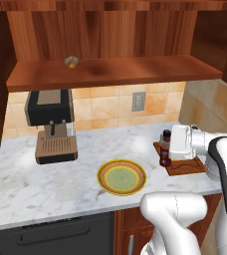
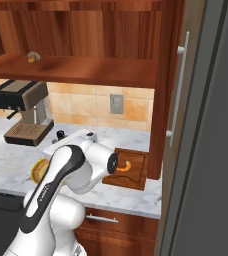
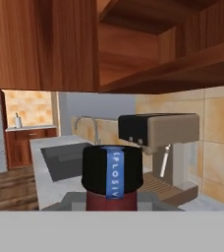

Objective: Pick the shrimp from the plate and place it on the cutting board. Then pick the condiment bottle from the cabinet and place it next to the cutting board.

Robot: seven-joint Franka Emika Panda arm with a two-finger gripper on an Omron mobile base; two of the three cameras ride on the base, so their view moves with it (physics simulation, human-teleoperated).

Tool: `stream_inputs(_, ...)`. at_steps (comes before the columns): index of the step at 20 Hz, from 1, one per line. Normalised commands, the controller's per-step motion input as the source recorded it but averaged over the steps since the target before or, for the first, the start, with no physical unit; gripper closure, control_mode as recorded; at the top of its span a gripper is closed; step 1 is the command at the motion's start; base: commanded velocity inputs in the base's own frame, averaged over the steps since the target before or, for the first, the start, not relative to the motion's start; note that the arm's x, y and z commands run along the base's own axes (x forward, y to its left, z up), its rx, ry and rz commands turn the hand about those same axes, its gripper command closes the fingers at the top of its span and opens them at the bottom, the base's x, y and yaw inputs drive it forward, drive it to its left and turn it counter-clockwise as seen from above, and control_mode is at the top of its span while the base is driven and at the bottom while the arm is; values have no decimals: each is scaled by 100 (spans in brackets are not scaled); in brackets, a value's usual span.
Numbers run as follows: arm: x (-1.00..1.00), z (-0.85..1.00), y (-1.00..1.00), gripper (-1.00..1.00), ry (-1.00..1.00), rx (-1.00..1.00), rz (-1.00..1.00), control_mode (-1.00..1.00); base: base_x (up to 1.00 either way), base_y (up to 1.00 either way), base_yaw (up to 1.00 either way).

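Far left of the gripper: boxy espresso machine, dark top, slatted wooden tray, parked on veined marble counter. Nearer, left of the tool: round flat plate, yellow-brown patterned rim, pale green centre, bare of food. At the tool: jaws clamped on slim dark red condiment bottle, black cap close under the camera, held upright, base near the counter by the cutting board, probably ready for setting down. Right of the tool: curled orange shrimp lying on the grooved dark wooden board, first step apparently done. Above: reddish plank-shelf cabinet.
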Motion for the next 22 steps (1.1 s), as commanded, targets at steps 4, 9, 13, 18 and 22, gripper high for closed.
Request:
stream_inputs(4,23,-22,0,100,-1,0,0,-100,0,0,0)
stream_inputs(9,21,-19,-1,100,-3,0,0,-100,0,0,0)
stream_inputs(13,14,-12,-8,100,-4,0,0,-100,0,0,0)
stream_inputs(18,7,-10,-13,100,-1,0,0,-100,0,0,0)
stream_inputs(22,1,-10,-12,100,0,0,0,-100,0,0,0)
